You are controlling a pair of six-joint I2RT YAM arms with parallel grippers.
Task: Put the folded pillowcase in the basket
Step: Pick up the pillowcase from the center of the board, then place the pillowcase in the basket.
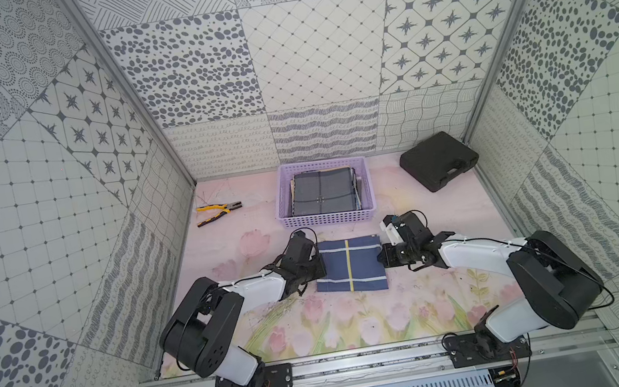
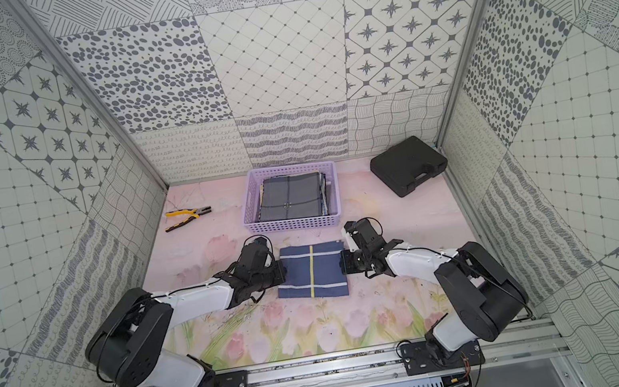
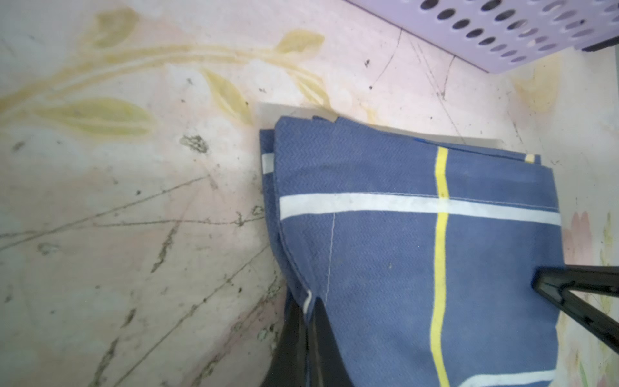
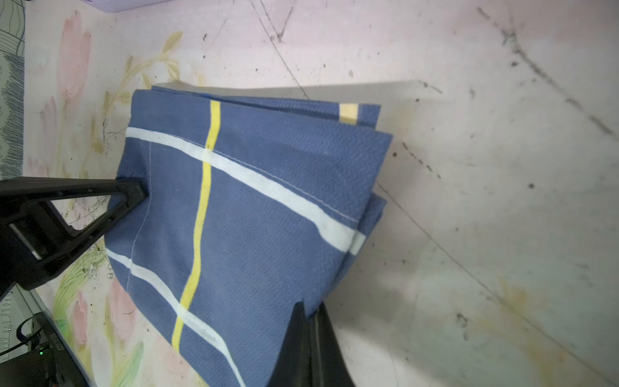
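Left gripper (image 1: pixel 323 267) and right gripper (image 1: pixel 382 256) pinch the folded pillowcase (image 1: pixel 351 266) at its 9 and 3 o'clock edges. I see it mid scratched flowery table (image 1: pixel 362 323), basket (image 1: pixel 281 203) at 12 o'clock, patterned walls (image 1: pixel 314 50) around.

No legible text anywhere; only blurred lettering on a black housing (image 4: pixel 55 338).

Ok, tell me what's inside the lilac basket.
In the basket, a dark grey folded cloth with thin pale crossing lines lies on top. Other folded edges peek out beside it. How many pieces lie beneath, and the basket's floor, are covered.
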